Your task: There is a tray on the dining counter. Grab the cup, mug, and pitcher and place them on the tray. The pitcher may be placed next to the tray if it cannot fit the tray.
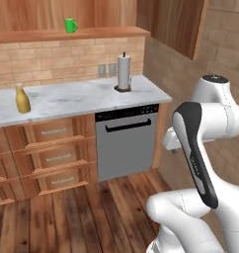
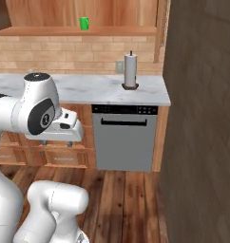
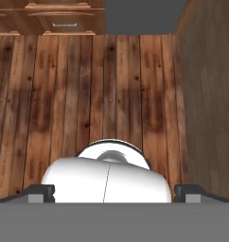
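Spread wide apart, end effector faces wooden floor; pitcher and mug stand well away.

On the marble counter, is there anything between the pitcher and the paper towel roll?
No. In the left base view the counter is bare marble between the pitcher and the paper towel roll.

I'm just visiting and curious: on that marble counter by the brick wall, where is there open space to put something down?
The widest bare stretch of the marble counter lies between the pitcher at its left and the paper towel holder near its right end. A bare strip also runs in front of the holder. Nowhere looks crowded; the mug stands alone on the shelf above.
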